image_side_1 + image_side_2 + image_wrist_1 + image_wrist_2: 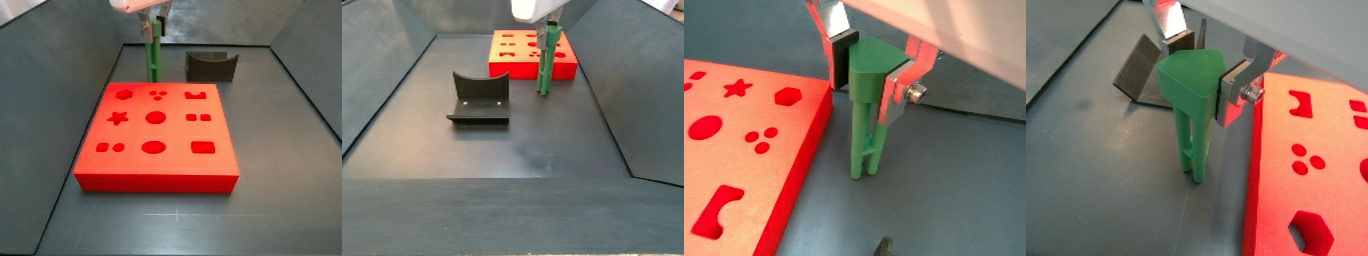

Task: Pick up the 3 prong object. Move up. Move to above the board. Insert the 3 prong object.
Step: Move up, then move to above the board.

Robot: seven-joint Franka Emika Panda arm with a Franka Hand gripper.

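**Gripper has the peg, lift barely begun**

Gripper (871, 68) is clamped on the wide top of the green peg (865, 125); in both wrist views I see the silver fingers (1233, 88) pressed against that blocky head, with the shaft hanging straight down. Its lower end sits at or just off the grey table (543, 150); I cannot tell which. So I judge the pick-up done and the move up hardly started, if at all.

Just beside the peg lies the red board (738, 140), its edge close to the shaft but not touching. The three small dots (1304, 159) look empty, so moving above the board and inserting are left to do.

Farther off stands the dark curved holder (211, 66), well clear of the peg.
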